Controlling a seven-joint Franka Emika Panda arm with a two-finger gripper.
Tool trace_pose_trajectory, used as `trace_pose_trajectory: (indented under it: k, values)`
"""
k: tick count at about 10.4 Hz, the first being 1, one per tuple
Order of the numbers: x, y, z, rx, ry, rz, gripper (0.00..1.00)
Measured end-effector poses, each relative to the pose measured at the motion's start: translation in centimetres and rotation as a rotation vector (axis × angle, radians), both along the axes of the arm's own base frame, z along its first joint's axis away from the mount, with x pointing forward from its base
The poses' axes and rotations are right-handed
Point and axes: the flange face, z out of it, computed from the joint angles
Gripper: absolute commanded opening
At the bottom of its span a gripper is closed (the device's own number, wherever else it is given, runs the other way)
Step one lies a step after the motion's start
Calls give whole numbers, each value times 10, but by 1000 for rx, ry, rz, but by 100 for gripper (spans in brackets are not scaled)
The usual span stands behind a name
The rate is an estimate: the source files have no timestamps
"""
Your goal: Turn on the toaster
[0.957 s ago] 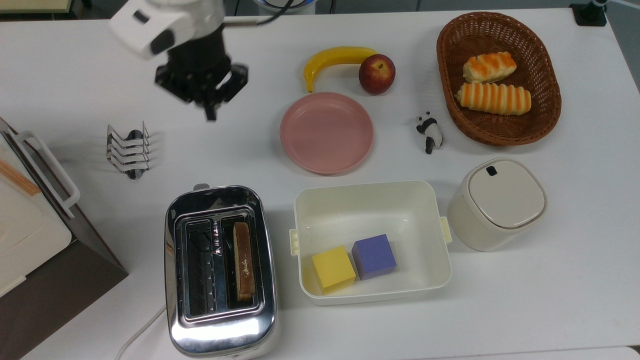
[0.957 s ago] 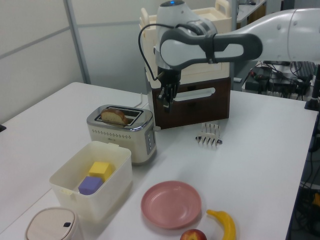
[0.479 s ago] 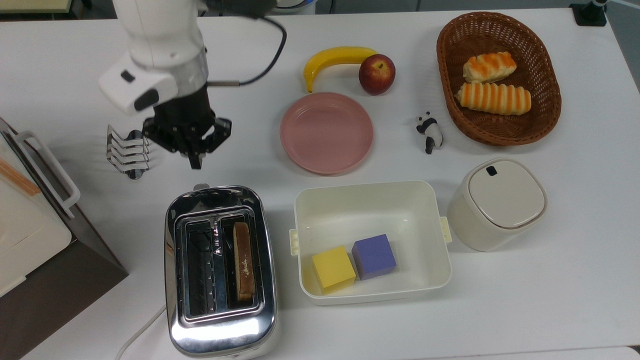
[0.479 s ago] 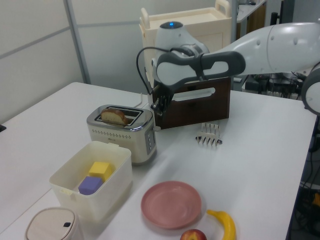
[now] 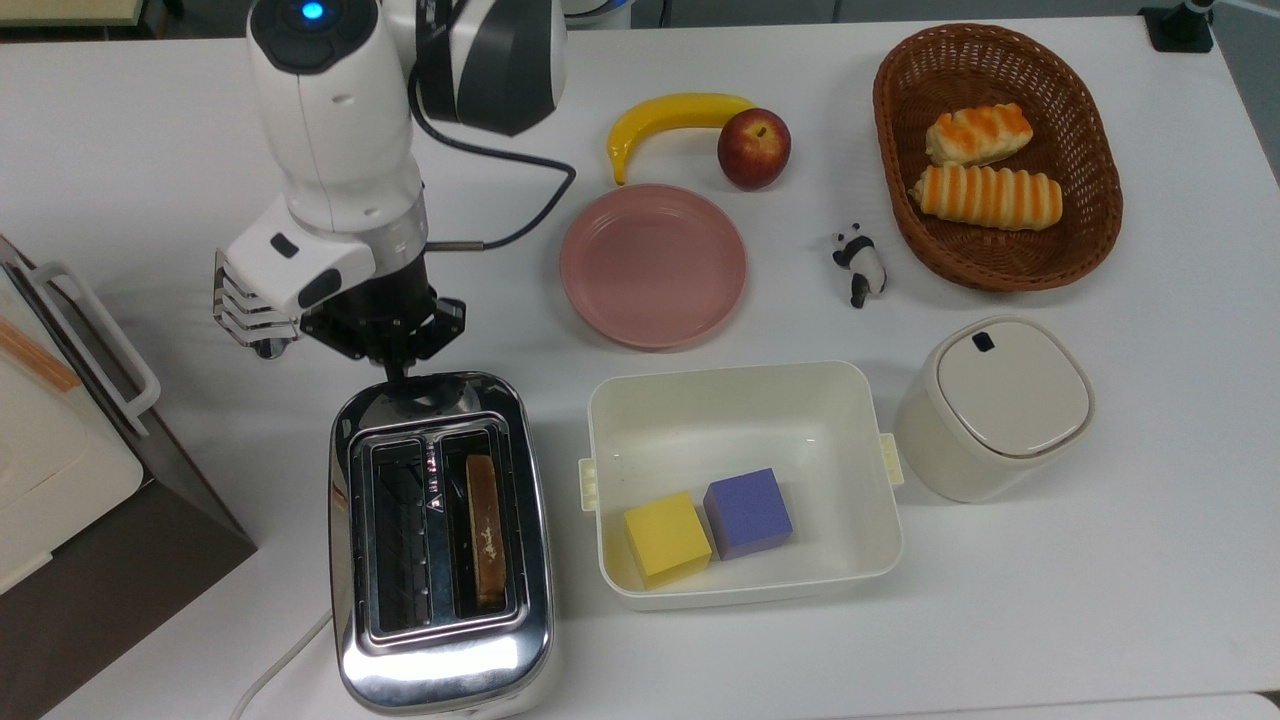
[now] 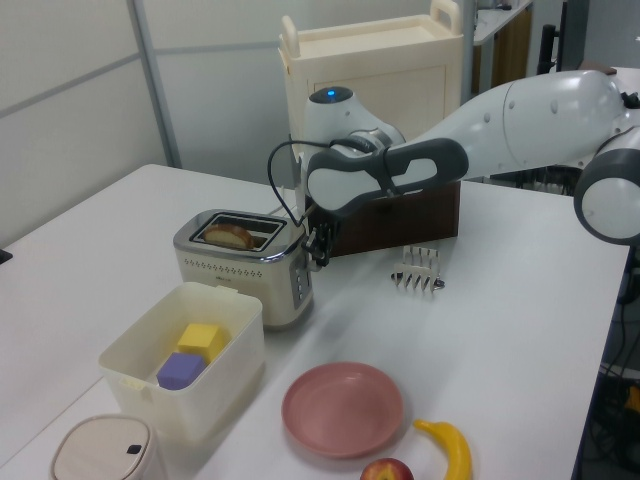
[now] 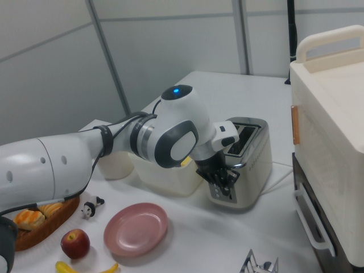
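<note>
The toaster [image 5: 440,540] is seen at the table's near edge in the top view, a bread slice [image 5: 485,530] sunk in one slot. The gripper [image 5: 393,375] is held at its lever end, fingers apparently pressed together on nothing, beside the toast rack [image 6: 417,270].

End effector [image 5: 392,368] positioned at toaster [image 5: 440,545] end nearest toast rack [image 5: 240,310]. Bread slice [image 5: 485,530] seated in slot toward top view's right. Yellow and purple cubes held in cream tub [image 5: 742,400].
</note>
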Motion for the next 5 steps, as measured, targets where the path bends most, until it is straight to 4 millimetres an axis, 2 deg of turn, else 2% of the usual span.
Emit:
trace_pose_trajectory:
  k: [4, 5]
  values:
    - [8, -1, -31, -2, -15, 4, 0]
    - [9, -1, -33, -2, -13, 4, 0]
